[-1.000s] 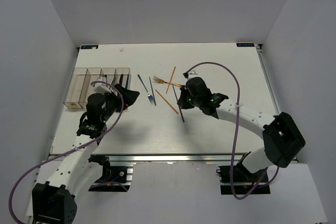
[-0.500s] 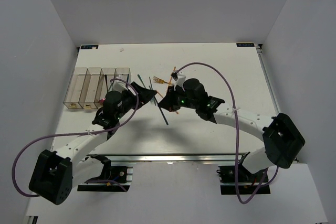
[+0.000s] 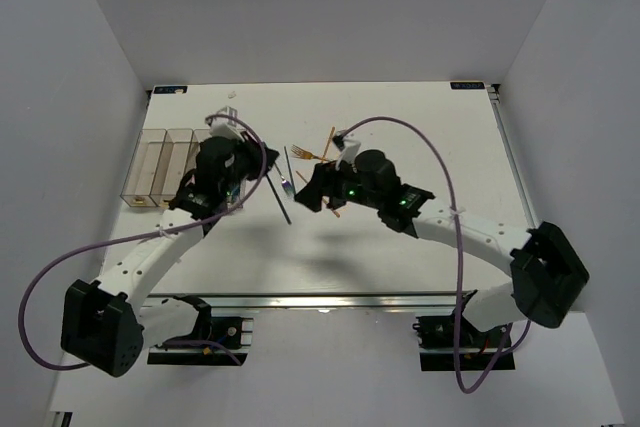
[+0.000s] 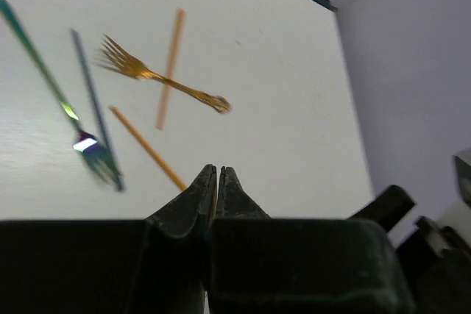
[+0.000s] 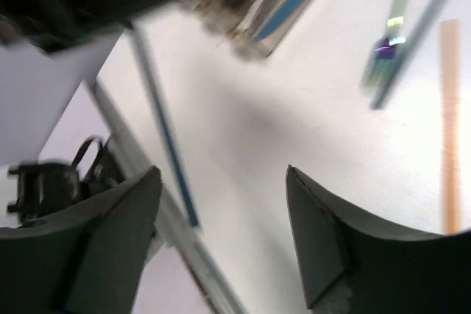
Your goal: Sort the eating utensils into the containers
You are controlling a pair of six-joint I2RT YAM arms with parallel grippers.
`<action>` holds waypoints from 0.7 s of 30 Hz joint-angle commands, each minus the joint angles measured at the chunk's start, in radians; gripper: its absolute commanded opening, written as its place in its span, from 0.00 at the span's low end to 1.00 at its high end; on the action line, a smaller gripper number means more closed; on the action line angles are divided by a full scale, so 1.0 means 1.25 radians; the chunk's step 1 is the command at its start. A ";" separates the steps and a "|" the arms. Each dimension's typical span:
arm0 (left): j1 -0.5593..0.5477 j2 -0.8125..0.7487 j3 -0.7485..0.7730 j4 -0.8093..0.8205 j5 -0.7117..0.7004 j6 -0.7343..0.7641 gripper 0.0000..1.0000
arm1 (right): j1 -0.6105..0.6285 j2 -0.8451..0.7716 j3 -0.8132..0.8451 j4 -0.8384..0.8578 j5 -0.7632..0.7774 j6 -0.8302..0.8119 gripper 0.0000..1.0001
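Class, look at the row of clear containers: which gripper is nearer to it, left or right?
Left. The left gripper is by the right end of the containers, shut, apparently on a dark stick; the right gripper, open, is farther right, beyond that stick.

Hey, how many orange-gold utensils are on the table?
3: a gold fork, an orange stick crossing it, and a second orange stick apart from both, nearer the left wrist camera. Others may be hidden.

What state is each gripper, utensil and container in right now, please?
Left gripper: shut on the blue stick.
Right gripper: open, empty.
Blue stick: held aloft, tilted.
Gold fork: lying loose, untouched.
Containers: upright in a row, contents unclear.
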 commanded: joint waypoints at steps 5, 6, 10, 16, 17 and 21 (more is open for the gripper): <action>0.131 0.140 0.346 -0.449 -0.425 0.406 0.00 | -0.189 -0.181 -0.109 -0.099 0.145 -0.043 0.84; 0.138 0.224 0.423 -0.502 -0.485 0.446 0.00 | -0.213 -0.190 -0.112 -0.112 0.153 -0.054 0.85; 0.235 0.387 0.549 -0.506 -0.701 0.592 0.00 | -0.224 -0.233 -0.152 -0.116 0.097 -0.082 0.89; 0.292 0.490 0.611 -0.204 -0.777 0.831 0.00 | -0.223 -0.280 -0.228 -0.111 -0.001 -0.094 0.89; 0.296 0.502 0.615 -0.156 -0.782 0.878 0.00 | -0.223 -0.290 -0.236 -0.109 -0.002 -0.102 0.89; 0.318 0.533 0.588 -0.097 -0.742 0.895 0.00 | -0.223 -0.325 -0.252 -0.097 0.003 -0.107 0.89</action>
